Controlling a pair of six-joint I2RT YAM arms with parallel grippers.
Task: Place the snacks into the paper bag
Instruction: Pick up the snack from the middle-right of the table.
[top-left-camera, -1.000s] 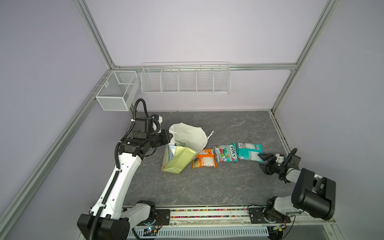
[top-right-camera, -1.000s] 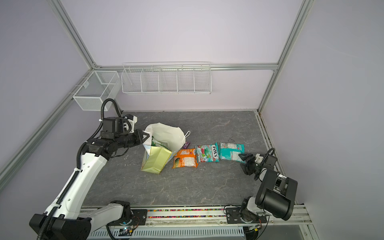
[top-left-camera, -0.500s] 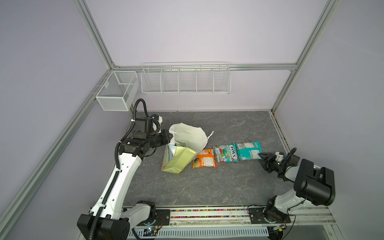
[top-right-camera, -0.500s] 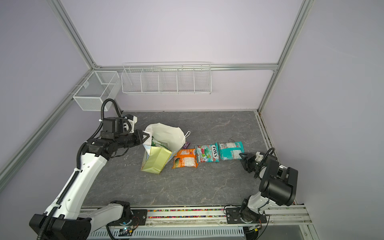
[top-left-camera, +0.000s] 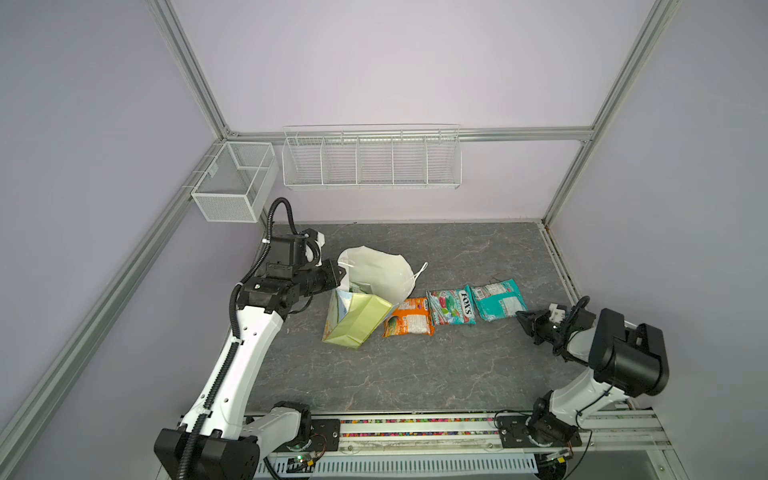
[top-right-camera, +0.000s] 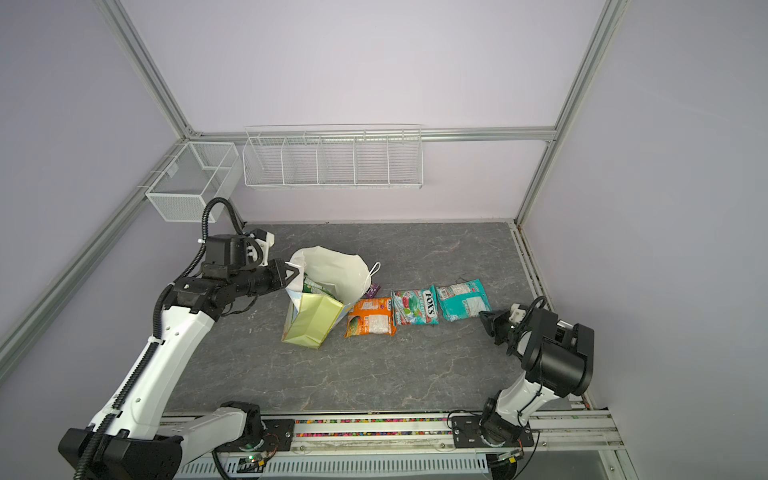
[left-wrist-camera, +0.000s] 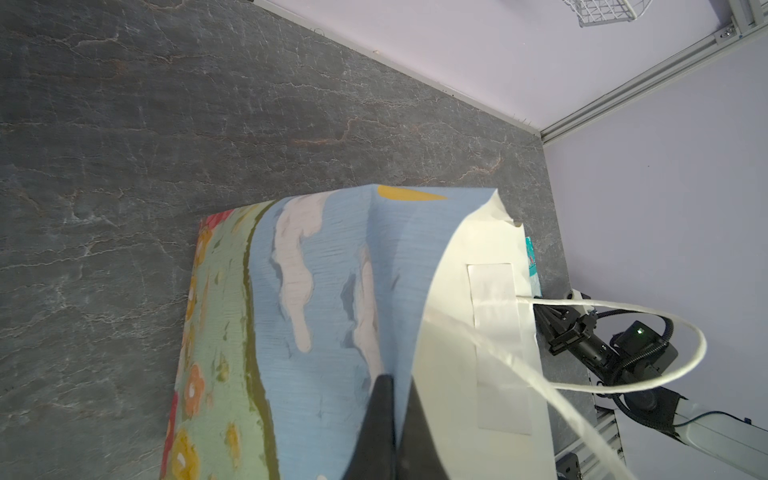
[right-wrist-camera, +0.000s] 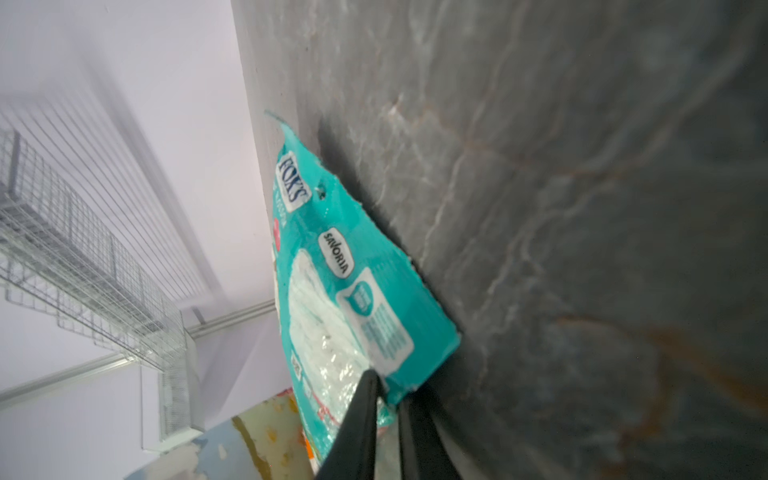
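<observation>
The paper bag (top-left-camera: 374, 270) (top-right-camera: 328, 266) stands on the grey table, its white mouth facing up. My left gripper (top-left-camera: 341, 272) (left-wrist-camera: 397, 376) is shut on the bag's upper rim, holding it open. A green pouch (top-right-camera: 314, 286) shows inside the bag. To the right of the bag lie three snacks in a row: an orange pouch (top-left-camera: 409, 322), a teal-red FOX'S pouch (top-left-camera: 451, 306) and a teal pouch (top-left-camera: 496, 299) (right-wrist-camera: 353, 257). A small purple pack (top-right-camera: 375, 287) peeks out behind the orange pouch. My right gripper (top-left-camera: 520, 316) (right-wrist-camera: 388, 378) is shut on the teal pouch's near right corner.
White wire baskets (top-left-camera: 372, 160) and a mesh basket (top-left-camera: 232, 183) hang on the back wall frame. The bag's cord handle (left-wrist-camera: 623, 353) loops out from the mouth. The arms' base rail (top-left-camera: 415, 428) runs along the front edge.
My right gripper has moved left to the teal pouch and closed on its corner. The left gripper and the bag have not moved.
</observation>
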